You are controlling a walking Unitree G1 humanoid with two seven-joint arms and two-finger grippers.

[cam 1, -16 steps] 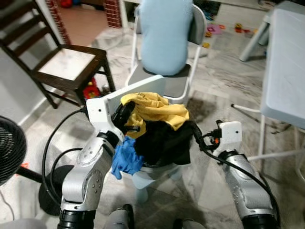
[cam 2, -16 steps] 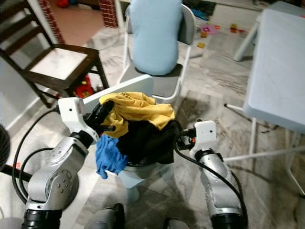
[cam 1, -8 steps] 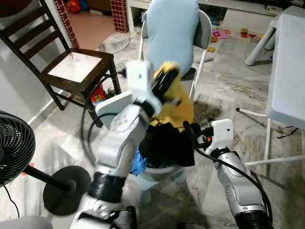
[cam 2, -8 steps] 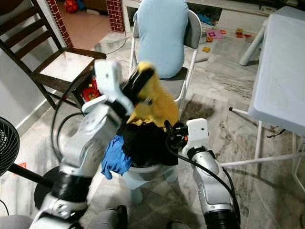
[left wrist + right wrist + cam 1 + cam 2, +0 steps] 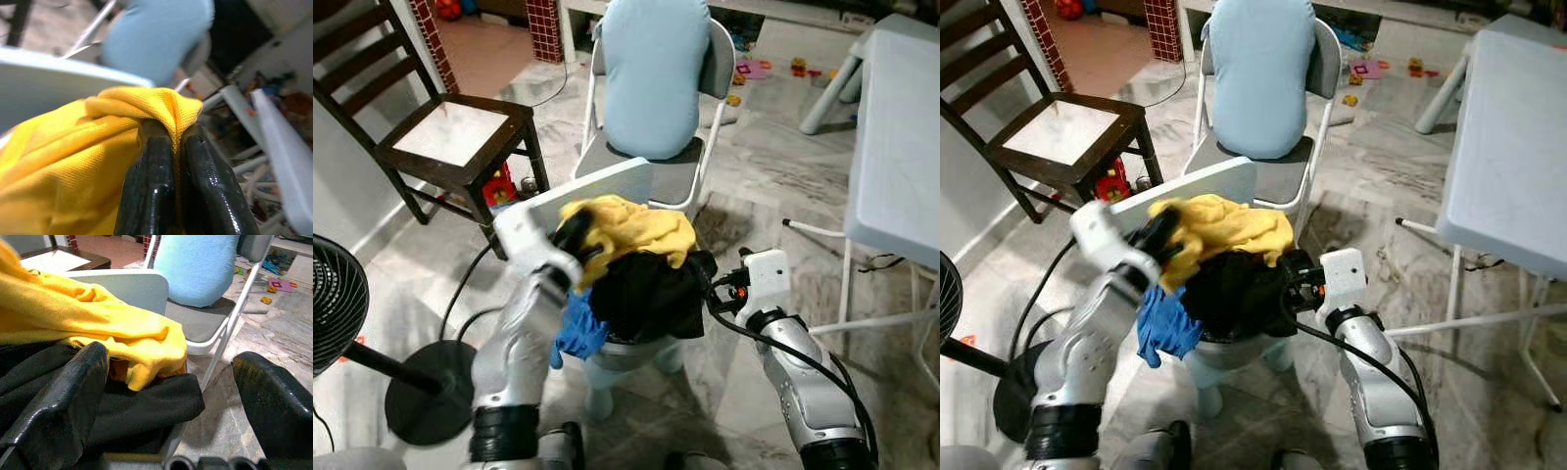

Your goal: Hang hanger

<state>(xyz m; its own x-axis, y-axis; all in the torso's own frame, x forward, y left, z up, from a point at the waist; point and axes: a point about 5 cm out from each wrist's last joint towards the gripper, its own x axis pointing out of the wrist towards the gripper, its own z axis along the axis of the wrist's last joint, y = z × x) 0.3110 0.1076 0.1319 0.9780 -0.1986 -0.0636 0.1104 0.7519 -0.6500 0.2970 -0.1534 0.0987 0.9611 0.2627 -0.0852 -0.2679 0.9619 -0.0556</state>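
Clearly the left gripper (image 5: 173, 147) pinches a fold of soft, bright yellow cloth garment (image 5: 631, 230); right gripper (image 5: 171, 396) gapes wide, empty.

Pale blue stool (image 5: 1219, 364) heaped with laundry: a yellow shirt (image 5: 1224, 228) on top, a black garment (image 5: 1234, 292) beneath, a blue cloth (image 5: 1163, 328) hanging at the robot's left. The left gripper (image 5: 1157, 235) meets the yellow shirt; the right gripper (image 5: 1285, 284) lies against the black garment. Behind, a folding chair (image 5: 1278, 171) holds a light blue cushion (image 5: 1258, 69).
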